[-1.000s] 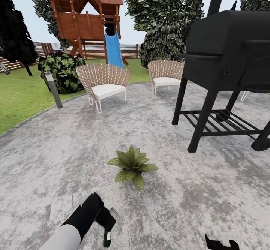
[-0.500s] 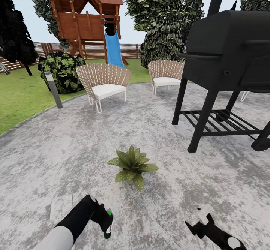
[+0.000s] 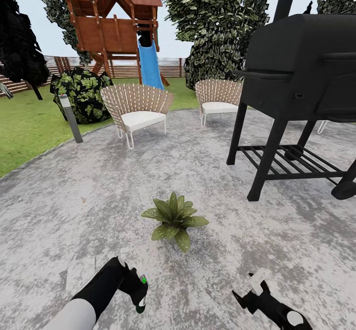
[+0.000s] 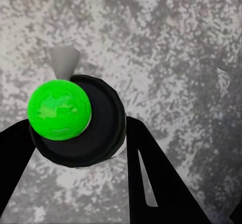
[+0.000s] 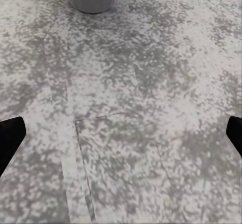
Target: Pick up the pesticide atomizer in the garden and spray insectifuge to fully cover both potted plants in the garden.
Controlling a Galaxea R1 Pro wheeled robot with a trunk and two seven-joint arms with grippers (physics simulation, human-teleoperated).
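Right gripper (image 3: 251,290) rises into my view, spread, empty; left gripper (image 3: 134,290) clenches pesticide atomizer (image 3: 141,295), re-tilted near potted plant (image 3: 174,217). Spray imminent.

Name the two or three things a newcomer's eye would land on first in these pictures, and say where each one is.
The big black grill looms at the right of the stone patio. A small potted plant sits alone on the patio, just ahead of the robot. Nearer still, the left gripper holds the pesticide atomizer, whose bright green top stands out in the left wrist view.
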